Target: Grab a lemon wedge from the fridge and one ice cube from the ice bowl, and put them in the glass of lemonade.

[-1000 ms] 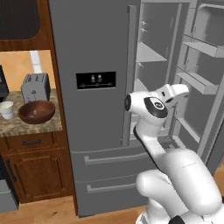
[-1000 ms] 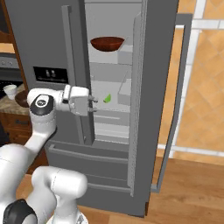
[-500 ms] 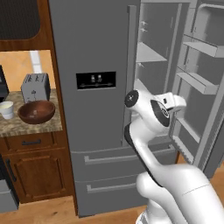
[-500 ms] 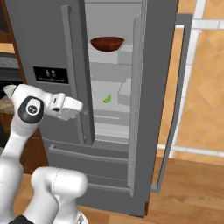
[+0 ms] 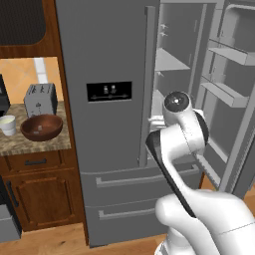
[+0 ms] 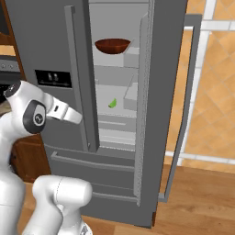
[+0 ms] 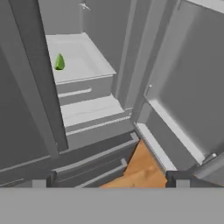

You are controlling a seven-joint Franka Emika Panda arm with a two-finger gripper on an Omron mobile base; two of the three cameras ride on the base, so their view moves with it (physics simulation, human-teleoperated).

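At the open right door of the fridge (image 6: 160, 69), the gripper (image 7: 109, 183) hangs released and empty, jaws spread wide, aimed down toward the lower shelves and the wooden floor (image 7: 142, 168). The lemon wedge (image 7: 59, 62), a small green sliver, rests on a white shelf (image 7: 87, 59) at about 10 o'clock in the hand view, well apart from the fingertips; from the right base it shows inside the compartment, below a brown bowl (image 6: 112, 45). On the table (image 5: 30, 142) at 9 o'clock, the ice bowl (image 5: 41, 127) and glass of lemonade (image 5: 7, 124) wait. Likely trouble: the reach inward could clip the closed left door's edge or the shelf lip, and wide jaws closing on so small a wedge may nudge it deeper or pinch it askew
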